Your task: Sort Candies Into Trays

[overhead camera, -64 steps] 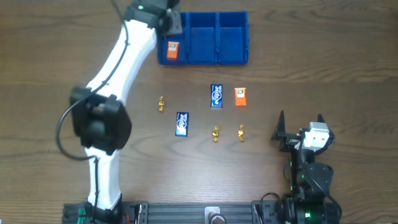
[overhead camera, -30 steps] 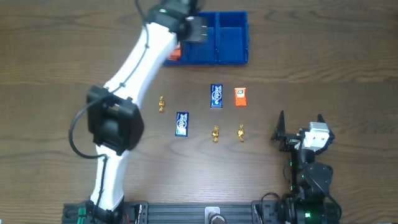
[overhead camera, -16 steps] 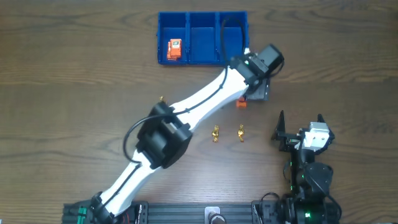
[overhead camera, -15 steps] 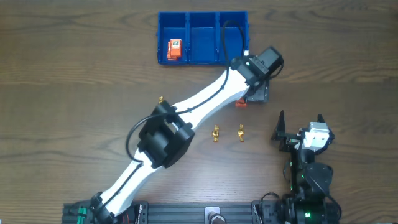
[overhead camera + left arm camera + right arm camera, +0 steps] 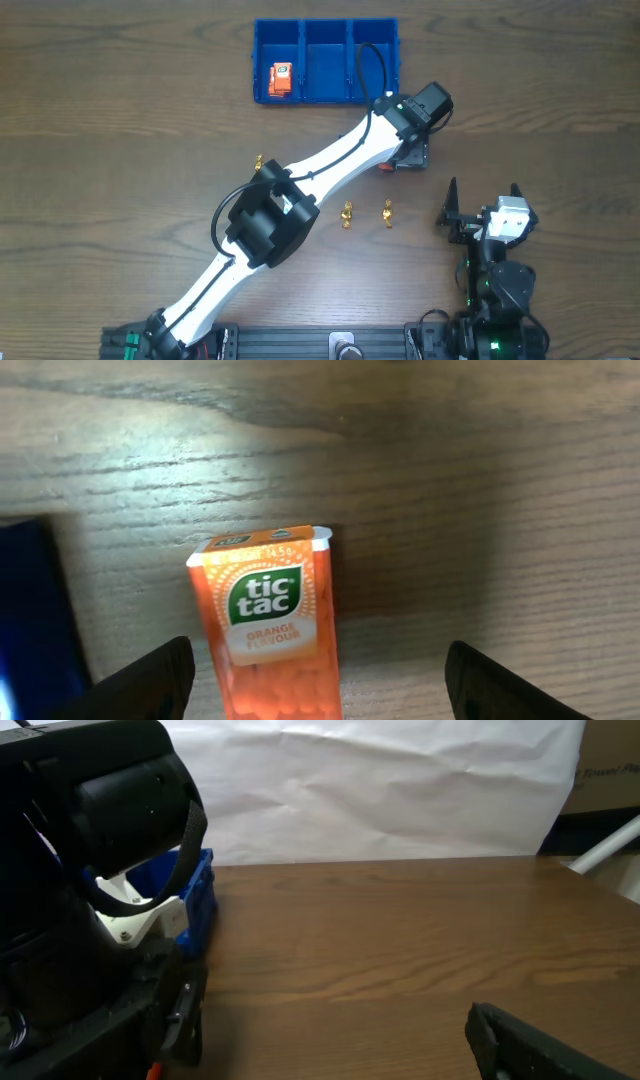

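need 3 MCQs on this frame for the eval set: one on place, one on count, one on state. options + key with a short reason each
1. In the top view, which compartment of the blue tray holds the orange box?
A) left
B) middle
C) right

2. How many compartments has the tray?
A) two
B) three
C) four

3. How is the left gripper?
A) shut, holding nothing
B) open, astride a second orange box lying on the table
C) open above the tray

Key:
1. A: the box sits in the bin at the view's left.
2. B: two dividers make three bins.
3. B: in the left wrist view its jaws stand apart with the box between them.
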You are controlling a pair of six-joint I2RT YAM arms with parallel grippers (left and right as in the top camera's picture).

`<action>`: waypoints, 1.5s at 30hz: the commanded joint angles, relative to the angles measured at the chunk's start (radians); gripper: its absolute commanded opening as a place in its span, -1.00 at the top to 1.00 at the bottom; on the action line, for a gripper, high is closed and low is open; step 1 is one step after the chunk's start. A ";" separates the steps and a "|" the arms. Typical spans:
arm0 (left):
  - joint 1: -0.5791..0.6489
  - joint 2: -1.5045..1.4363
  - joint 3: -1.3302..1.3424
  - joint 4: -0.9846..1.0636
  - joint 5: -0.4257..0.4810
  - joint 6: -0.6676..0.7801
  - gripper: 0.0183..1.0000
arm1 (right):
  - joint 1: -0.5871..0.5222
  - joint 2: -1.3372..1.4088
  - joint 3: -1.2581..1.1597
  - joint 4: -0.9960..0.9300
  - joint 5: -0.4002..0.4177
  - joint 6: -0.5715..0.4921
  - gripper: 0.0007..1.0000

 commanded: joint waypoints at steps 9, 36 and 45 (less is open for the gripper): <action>0.010 0.032 0.001 -0.026 -0.027 -0.072 -0.54 | -0.006 -0.008 -0.001 -0.005 0.002 -0.015 -1.00; 0.012 0.049 0.002 -0.025 -0.051 -0.095 0.35 | -0.006 -0.008 -0.001 -0.005 0.002 -0.015 -1.00; 0.069 -0.116 0.003 -0.026 -0.162 -0.034 0.38 | -0.006 -0.008 -0.001 -0.005 0.002 -0.015 -1.00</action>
